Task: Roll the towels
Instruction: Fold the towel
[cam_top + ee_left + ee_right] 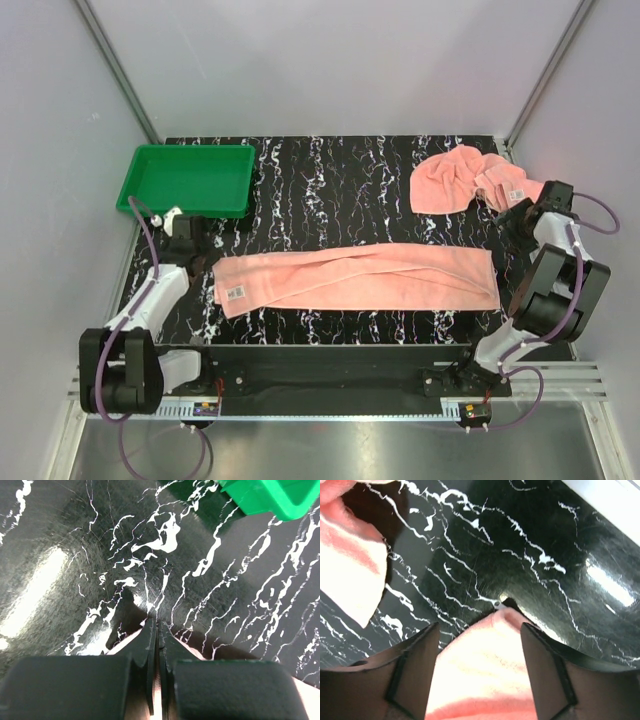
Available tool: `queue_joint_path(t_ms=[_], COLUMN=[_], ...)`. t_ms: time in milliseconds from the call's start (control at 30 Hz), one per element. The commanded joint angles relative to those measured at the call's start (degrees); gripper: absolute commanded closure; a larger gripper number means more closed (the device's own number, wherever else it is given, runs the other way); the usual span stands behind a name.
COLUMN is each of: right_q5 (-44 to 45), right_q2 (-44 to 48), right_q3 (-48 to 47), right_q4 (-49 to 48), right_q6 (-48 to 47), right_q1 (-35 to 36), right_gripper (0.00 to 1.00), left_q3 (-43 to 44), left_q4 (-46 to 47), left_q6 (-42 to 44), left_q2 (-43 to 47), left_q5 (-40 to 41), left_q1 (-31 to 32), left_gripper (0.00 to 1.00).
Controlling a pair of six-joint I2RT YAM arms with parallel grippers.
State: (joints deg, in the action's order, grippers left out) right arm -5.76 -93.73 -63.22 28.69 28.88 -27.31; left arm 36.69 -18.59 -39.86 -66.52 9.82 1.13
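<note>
Two towels concerned us: a long salmon-pink terry cloth towel (355, 280), folded lengthwise and lying flat across the middle of the black white-veined marble-look table (330, 190), and a crumpled salmon-pink terry cloth towel (450, 180) heaped at the back right corner. Both looked light, soft and limp. We judged they would sag and unfold if lifted by one point, so a short end or corner seemed the best place to take hold, with the roll kept pressed to the table.

At the long towel's left end, near its white label (237, 292), sat the left gripper (203, 262), close to the rectangular green plastic tray (140, 180). The right gripper (515, 215) was at the long towel's right end.

The overhead view gave us this layout but hid both sets of jaws. Only the left wrist view showed the left gripper (157, 630) fully closed, with pink cloth either side of it; we could not tell whether any fabric was nipped. Only the right wrist view showed the right gripper (480, 625) standing wide apart, straddling a corner of the long towel without visibly clamping it.
</note>
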Motion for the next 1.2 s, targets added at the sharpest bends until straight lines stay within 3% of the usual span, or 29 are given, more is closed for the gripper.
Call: queue_joint_path(t_ms=[0, 533, 600, 833, 1167], right_q5=[1.1, 5.5, 5.1, 3.6, -0.7], right_q2=[-3.3, -11.1, -11.6, -8.3, 8.6], right_q3=[-1.2, 0.5, 0.8, 0.9, -5.2], right_q4=[-1.0, -2.0, -2.5, -2.0, 5.8], right_q6=[-1.2, -2.3, -2.2, -1.7, 0.8], right_q1=[0.5, 3.8, 4.1, 4.5, 4.5], right_gripper=[0.29, 0.42, 0.58, 1.0, 1.0], left_q3=[0.1, -0.1, -0.3, 0.9, 8.5], left_q4=[4.3, 5.9, 5.8, 3.6, -10.3], left_q6=[-0.6, -0.6, -0.5, 0.6, 3.8], left_q2=[-1.7, -3.4, -2.9, -0.4, 9.2], left_q5=[-1.0, -1.9, -1.9, -2.3, -3.1], left_q1=[-0.3, -0.5, -0.5, -0.5, -0.6], left_gripper=[1.0, 1.0, 1.0, 1.0, 1.0])
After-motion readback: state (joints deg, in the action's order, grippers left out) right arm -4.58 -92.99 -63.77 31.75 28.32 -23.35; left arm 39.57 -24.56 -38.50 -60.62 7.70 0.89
